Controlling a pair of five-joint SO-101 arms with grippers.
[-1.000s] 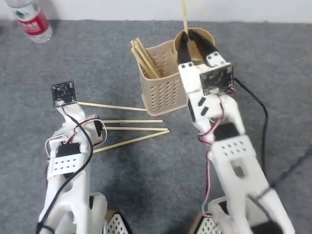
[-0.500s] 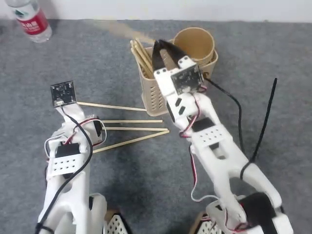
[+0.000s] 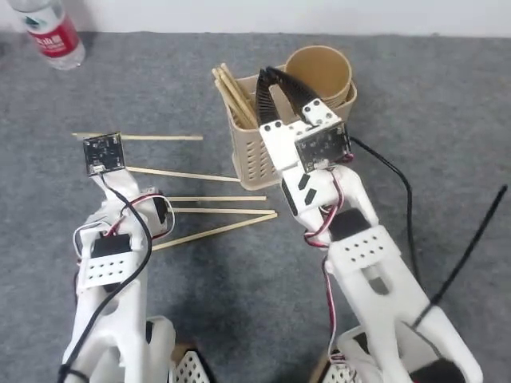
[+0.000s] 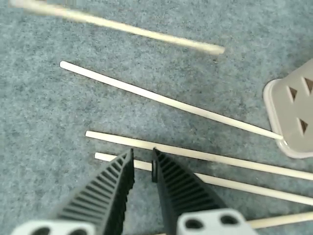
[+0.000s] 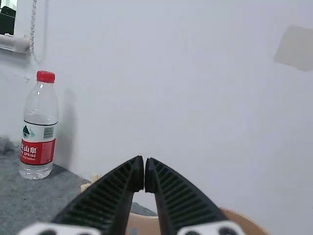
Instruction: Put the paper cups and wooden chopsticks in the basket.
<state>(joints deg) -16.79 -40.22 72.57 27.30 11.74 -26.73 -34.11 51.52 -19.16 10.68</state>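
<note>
My right gripper (image 3: pixel 275 80) hangs over the beige perforated basket (image 3: pixel 267 155), shut with nothing in it; its closed tips (image 5: pixel 143 169) face the white wall. A brown paper cup (image 3: pixel 319 70) stands in the basket's far side, and several wooden chopsticks (image 3: pixel 233 94) lean in its left compartment. Several more chopsticks (image 3: pixel 215 211) lie on the grey carpet left of the basket, and one chopstick (image 3: pixel 136 137) lies farther back. My left gripper (image 4: pixel 142 156) hovers low over the loose chopsticks (image 4: pixel 195 154), shut but for a thin slit and holding nothing.
A water bottle with a red label (image 3: pixel 49 32) stands at the back left by the wall, also seen as the bottle (image 5: pixel 39 127) from the right wrist. A black cable (image 3: pixel 407 191) trails right of the right arm. Bare carpet lies in front.
The right gripper held a chopstick above the cup, swung left over the basket and lost it. That chopstick now lies on the carpet at the back left. The left arm stayed still.
</note>
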